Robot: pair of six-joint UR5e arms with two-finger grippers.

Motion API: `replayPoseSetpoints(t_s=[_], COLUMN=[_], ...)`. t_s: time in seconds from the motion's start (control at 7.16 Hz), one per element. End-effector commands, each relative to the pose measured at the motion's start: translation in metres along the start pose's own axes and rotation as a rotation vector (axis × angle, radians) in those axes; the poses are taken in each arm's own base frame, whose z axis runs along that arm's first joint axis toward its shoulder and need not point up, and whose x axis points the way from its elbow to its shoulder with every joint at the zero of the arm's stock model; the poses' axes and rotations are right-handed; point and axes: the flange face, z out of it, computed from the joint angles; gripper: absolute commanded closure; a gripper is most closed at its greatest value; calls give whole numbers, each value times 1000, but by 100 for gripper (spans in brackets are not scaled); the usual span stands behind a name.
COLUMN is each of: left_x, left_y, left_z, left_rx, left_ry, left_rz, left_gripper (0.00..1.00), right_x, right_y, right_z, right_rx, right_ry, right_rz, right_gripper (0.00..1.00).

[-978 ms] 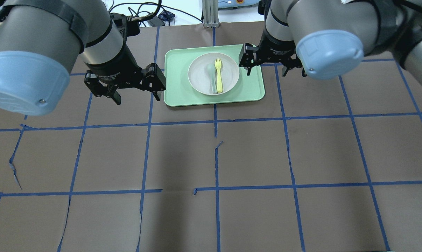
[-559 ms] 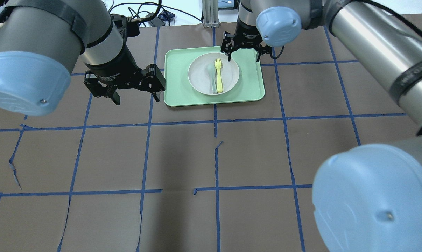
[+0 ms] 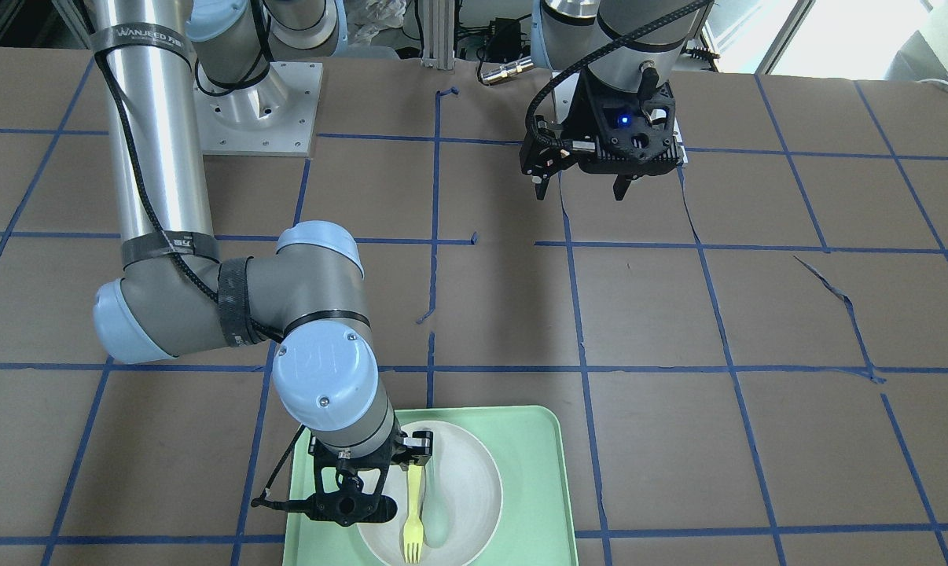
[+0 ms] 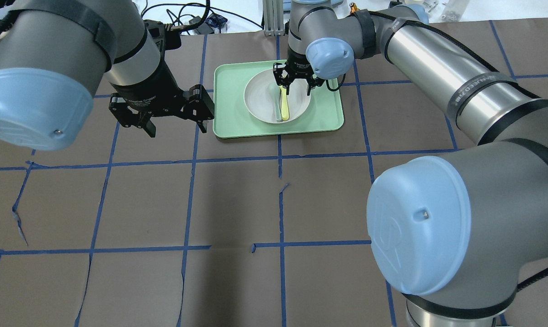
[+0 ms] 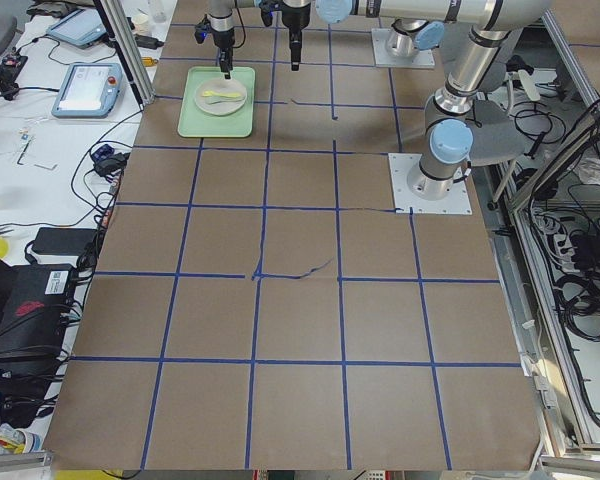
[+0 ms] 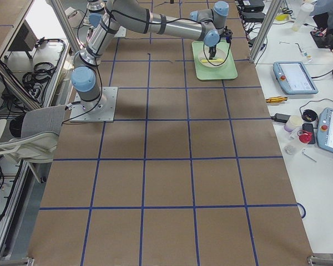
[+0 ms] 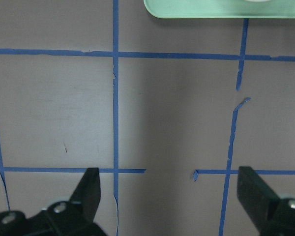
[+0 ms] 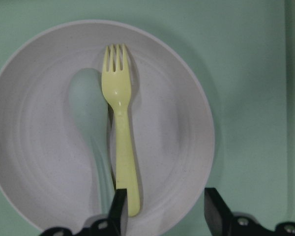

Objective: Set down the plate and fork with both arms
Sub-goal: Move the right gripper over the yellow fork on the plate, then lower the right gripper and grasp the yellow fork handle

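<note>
On the mint-green tray (image 4: 328, 116), the plate (image 4: 256, 97) held the fork (image 8: 120, 132) beside a spoon (image 8: 86, 98); overhead, the right gripper (image 4: 296, 86) hid the tines, which its wrist camera showed whole. That gripper hung spread apart above them; the left gripper (image 4: 177, 127) gaped over the table (image 4: 237, 204) beside the tray

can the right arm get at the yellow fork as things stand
Probably yes: the right claw is open over the plate, near the handle of the fork, which nothing covers. The spoon lying close alongside may crowd one finger.
</note>
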Motion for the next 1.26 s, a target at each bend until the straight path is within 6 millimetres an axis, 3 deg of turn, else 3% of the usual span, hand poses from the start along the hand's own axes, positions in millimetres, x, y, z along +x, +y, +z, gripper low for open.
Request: replayPoseSetpoints(t_s=[0.0,0.14,0.56,1.12], left_x=[-1,-1,0,-3], left_y=[3,3,3,3], left_z=[9,11,10,11], left_rx=[-19,-22,-19,-16], left_ry=[-5,-4,-4,-22], left_rz=[0,0,1,1], left_gripper=[0,0,0,0], right_x=[-2,-5,-19,-18], right_y=[0,-1,-4,-5], right_z=[9,11,47,62], right_rx=[-8,-1,20,9], right_ry=[-1,-22,-28,-22], right_rz=[1,-6,-18,-19], right_gripper=[46,46,48,48])
